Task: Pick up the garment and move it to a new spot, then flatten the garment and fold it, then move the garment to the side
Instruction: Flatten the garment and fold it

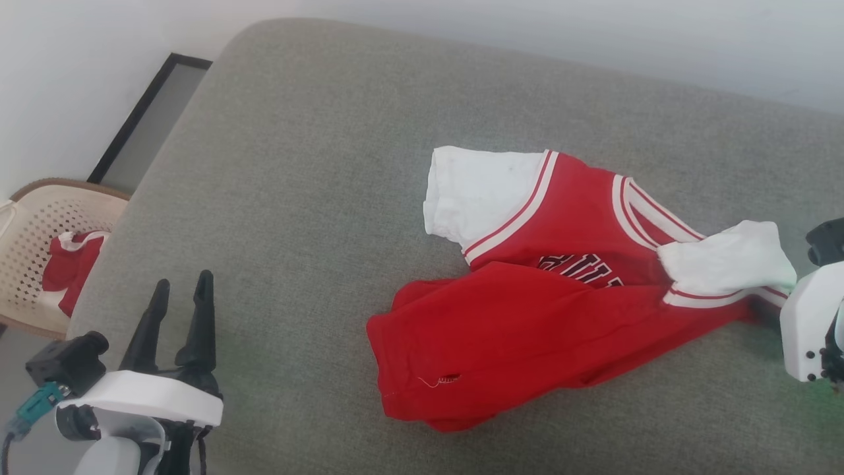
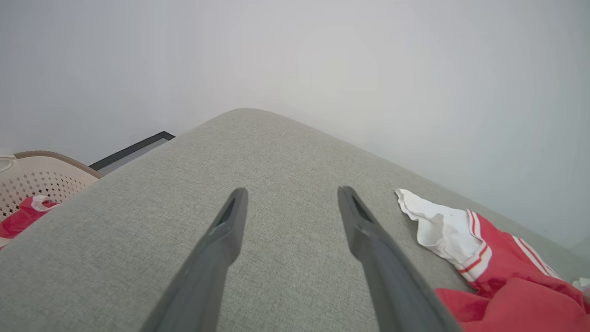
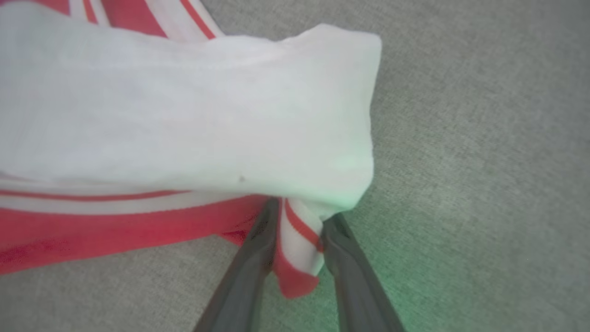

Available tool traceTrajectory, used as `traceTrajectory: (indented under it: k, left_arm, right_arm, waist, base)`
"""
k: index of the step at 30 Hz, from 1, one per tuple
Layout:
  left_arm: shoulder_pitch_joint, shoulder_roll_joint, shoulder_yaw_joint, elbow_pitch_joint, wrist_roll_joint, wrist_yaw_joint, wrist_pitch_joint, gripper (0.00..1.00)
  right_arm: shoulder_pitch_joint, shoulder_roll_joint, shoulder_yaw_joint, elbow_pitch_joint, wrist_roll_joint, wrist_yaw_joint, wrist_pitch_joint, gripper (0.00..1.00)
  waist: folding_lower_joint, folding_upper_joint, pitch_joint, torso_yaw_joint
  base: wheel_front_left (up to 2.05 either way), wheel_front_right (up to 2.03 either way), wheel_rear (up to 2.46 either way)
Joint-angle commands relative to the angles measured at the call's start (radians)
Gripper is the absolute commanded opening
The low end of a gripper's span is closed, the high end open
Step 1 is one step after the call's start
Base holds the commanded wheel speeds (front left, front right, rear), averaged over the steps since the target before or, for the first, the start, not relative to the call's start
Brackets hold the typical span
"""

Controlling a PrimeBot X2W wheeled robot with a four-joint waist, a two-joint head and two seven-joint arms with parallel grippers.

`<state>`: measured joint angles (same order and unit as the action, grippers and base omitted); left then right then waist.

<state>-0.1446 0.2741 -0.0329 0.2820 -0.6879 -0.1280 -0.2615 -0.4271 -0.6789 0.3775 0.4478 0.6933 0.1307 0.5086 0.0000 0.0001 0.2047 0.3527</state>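
One garment [image 1: 541,316] on the cushion, one basket [image 1: 33,218], two grippers. From the head view the red jersey lies crumpled on the right half of the grey cushion [image 1: 297,165], with white sleeves and striped trim up and its lower body folded over the chest lettering. The beige basket, off the cushion's left edge, holds another red-and-white cloth [image 1: 69,267].

In the left wrist view the left gripper [image 2: 292,190] hangs spread wide over bare cushion.

In the right wrist view the right gripper [image 3: 299,219] has a fold of striped trim between its fingers, low over the cushion. Whether it is pinching, I cannot tell.
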Motion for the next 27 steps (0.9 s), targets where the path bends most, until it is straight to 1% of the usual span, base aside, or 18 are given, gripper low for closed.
traceTrajectory:
  k: [1, 4, 9, 13, 19, 24, 27]
  left_arm:
    - [-0.005, 0.005, 0.0, 0.001, -0.001, -0.003, -0.005, 1.0]
    - [0.009, 0.016, 0.003, 0.002, -0.001, -0.002, -0.003, 1.0]
    - [0.023, 0.041, 0.01, -0.017, 0.0, 0.006, 0.016, 1.0]
    - [0.041, 0.061, 0.017, -0.047, -0.002, 0.017, 0.037, 1.0]
    - [0.063, 0.086, 0.026, -0.085, -0.007, 0.034, 0.065, 1.0]
    - [0.083, 0.094, 0.031, -0.111, -0.013, 0.046, 0.078, 1.0]
    - [0.081, 0.093, 0.026, -0.122, -0.013, 0.052, 0.082, 1.0]
  right_arm:
    - [-0.003, 0.014, 0.015, 0.019, 0.001, 0.0, -0.006, 1.0]
    - [-0.019, 0.011, 0.032, 0.032, 0.008, 0.0, -0.027, 1.0]
    - [-0.023, 0.01, 0.04, 0.02, 0.015, 0.0, -0.077, 1.0]
    - [-0.015, 0.022, 0.025, -0.002, 0.003, 0.0, -0.124, 1.0]
    - [0.015, 0.059, -0.014, -0.047, -0.029, 0.0, -0.198, 1.0]
    - [0.051, 0.105, -0.073, -0.091, -0.075, 0.0, -0.262, 1.0]
    - [0.078, 0.13, -0.107, -0.122, -0.101, 0.0, -0.28, 1.0]
  waist:
    - [0.0, -0.0001, -0.008, -0.002]
    - [0.0, -0.0001, -0.027, -0.011]
    - [0.0, -0.0001, -0.061, -0.039]
    - [0.0, -0.0001, -0.083, -0.072]
    - [0.0, -0.0001, -0.115, -0.129]
    - [0.0, -0.0001, -0.131, -0.171]
    - [0.0, -0.0001, -0.136, -0.187]
  base:
    - [0.0, 0.0, 0.0]
    - [0.0, 0.0, 0.0]
    - [0.0, 0.0, 0.0]
    - [0.0, 0.0, 0.0]
    - [0.0, 0.0, 0.0]
    - [0.0, 0.0, 0.0]
    - [0.0, 0.0, 0.0]
